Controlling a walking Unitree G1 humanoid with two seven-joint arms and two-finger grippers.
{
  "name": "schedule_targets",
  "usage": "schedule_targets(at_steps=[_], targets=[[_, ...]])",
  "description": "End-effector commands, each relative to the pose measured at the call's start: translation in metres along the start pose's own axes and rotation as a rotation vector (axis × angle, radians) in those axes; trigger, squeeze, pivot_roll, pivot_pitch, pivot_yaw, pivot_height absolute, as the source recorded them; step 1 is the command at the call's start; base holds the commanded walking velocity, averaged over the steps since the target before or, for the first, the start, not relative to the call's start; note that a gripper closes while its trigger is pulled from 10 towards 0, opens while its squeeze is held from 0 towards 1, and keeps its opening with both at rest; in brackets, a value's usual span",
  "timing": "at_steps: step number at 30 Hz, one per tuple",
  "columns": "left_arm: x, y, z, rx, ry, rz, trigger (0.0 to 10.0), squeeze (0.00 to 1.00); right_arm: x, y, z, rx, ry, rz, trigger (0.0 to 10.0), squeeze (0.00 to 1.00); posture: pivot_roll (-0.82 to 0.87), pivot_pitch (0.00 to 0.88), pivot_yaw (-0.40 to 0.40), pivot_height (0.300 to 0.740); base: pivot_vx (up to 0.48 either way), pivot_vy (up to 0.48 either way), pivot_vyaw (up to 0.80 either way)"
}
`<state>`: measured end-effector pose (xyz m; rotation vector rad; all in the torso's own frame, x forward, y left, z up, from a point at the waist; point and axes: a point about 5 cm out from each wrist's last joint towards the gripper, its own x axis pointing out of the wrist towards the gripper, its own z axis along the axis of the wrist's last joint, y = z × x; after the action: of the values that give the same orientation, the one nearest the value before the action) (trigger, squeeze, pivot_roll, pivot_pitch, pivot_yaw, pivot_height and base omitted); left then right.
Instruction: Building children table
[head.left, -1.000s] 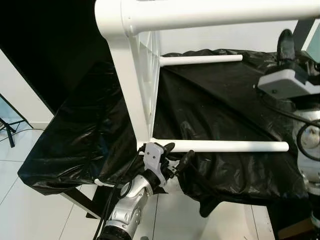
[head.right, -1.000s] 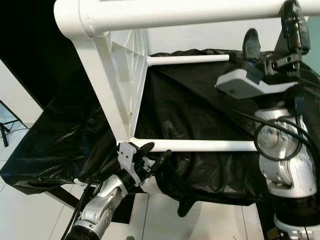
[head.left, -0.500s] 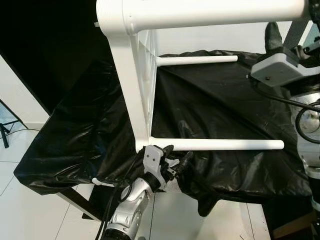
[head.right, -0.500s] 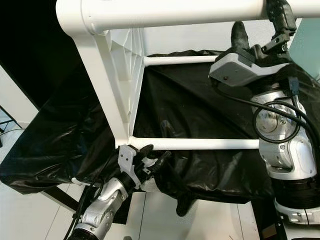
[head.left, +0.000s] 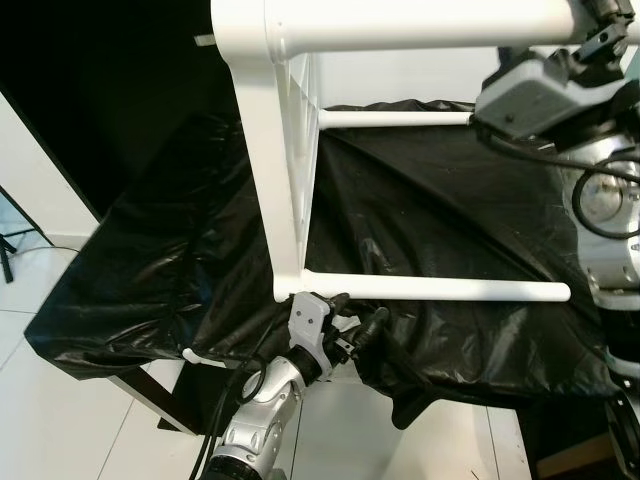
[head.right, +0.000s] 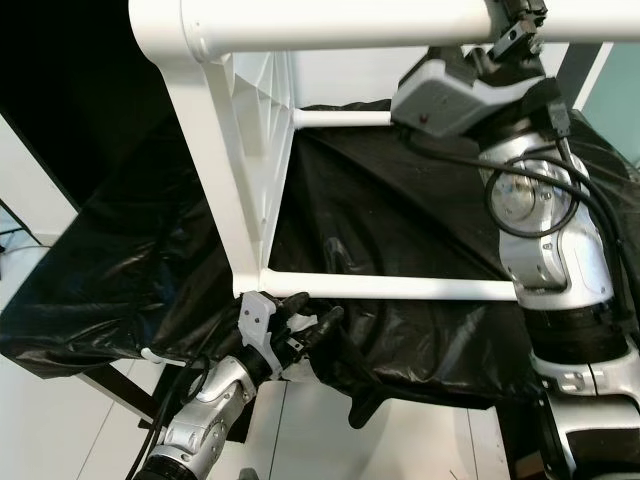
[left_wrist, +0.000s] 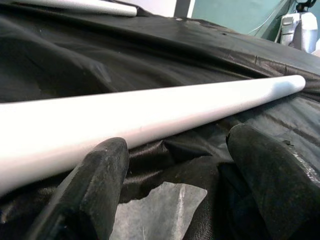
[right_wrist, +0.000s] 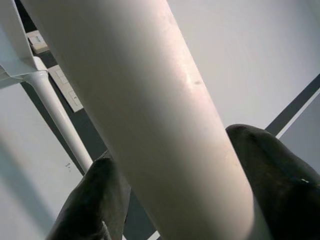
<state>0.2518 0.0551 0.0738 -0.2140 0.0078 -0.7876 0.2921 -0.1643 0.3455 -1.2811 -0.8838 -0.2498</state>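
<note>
The white children's table (head.left: 285, 150) lies on its side on a black-covered worktop (head.left: 160, 260). Its tabletop stands on edge and its legs point right. My right gripper (head.right: 515, 25) is up on the thick top leg (head.left: 420, 22). In the right wrist view that leg (right_wrist: 140, 100) sits between both fingers (right_wrist: 100, 200), so the gripper is shut on it. My left gripper (head.left: 358, 308) is open at the worktop's front edge, just under the base of the lower leg (head.left: 440, 290). In the left wrist view this leg (left_wrist: 150, 112) runs across just beyond the spread fingertips (left_wrist: 95, 185), apart from them.
A third leg (head.left: 400, 118) juts out along the far side of the worktop. The black cover hangs in folds over the front edge (head.left: 420, 400). White tiled floor (head.left: 60, 420) lies to the left, with a dark panel (head.left: 100, 80) behind.
My right arm has swung up and to the left, bringing its wrist close under the top leg. The left gripper has stayed by the lower leg's base.
</note>
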Motion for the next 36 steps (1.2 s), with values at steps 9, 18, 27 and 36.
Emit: schedule_targets(at_steps=[9, 18, 27, 36], targets=[[-0.003, -0.006, -0.007, -0.001, 0.026, -0.043, 10.0, 0.00, 0.002, 0.005, -0.014, 0.073, 0.116, 0.001, 0.0, 0.00, 0.08, 0.000, 0.031, 0.740, 0.000, 0.000, 0.00], [-0.002, -0.006, -0.008, -0.003, 0.028, -0.045, 10.0, 0.00, -0.008, 0.006, -0.032, 0.185, 0.267, -0.043, 0.0, 0.00, 0.07, 0.000, 0.032, 0.740, 0.000, 0.000, 0.00], [0.001, -0.008, -0.007, -0.003, 0.022, -0.049, 10.0, 0.00, -0.023, -0.009, -0.063, 0.355, 0.517, -0.241, 0.0, 0.00, 0.06, 0.000, 0.033, 0.740, 0.000, 0.000, 0.00], [0.000, -0.009, -0.008, -0.004, 0.022, -0.049, 10.0, 0.00, -0.049, -0.012, -0.083, 0.490, 0.726, -0.386, 0.0, 0.00, 0.06, 0.000, 0.038, 0.740, 0.000, 0.000, 0.00]])
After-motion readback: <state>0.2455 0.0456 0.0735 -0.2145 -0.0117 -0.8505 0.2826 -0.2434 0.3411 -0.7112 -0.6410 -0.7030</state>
